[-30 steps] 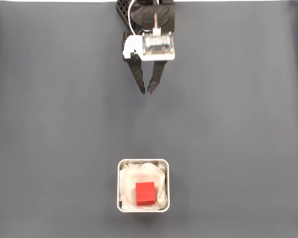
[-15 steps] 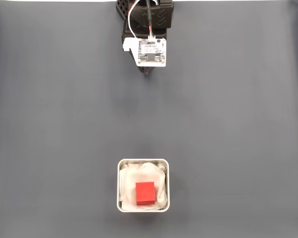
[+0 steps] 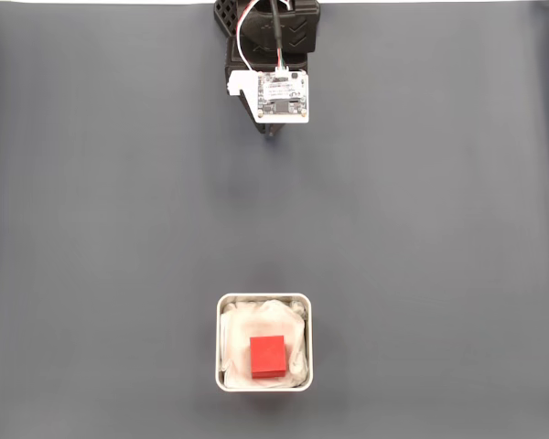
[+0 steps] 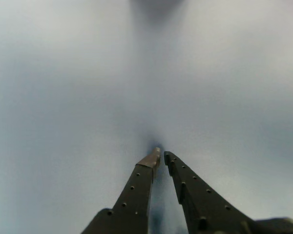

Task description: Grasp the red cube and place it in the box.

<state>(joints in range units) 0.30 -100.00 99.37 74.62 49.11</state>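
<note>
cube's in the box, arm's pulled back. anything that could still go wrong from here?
Little is left to go wrong. The red cube sits on the crumpled white lining of the box, not on a flat floor, so it may rest tilted or shift if the box is bumped. In the wrist view, the tool points down at the grey mat with its tips nearly together and seemingly close to the surface; any further dip could scrape the mat.

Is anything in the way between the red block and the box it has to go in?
Nothing is. The red cube already sits inside the box, on its white lining.
</note>
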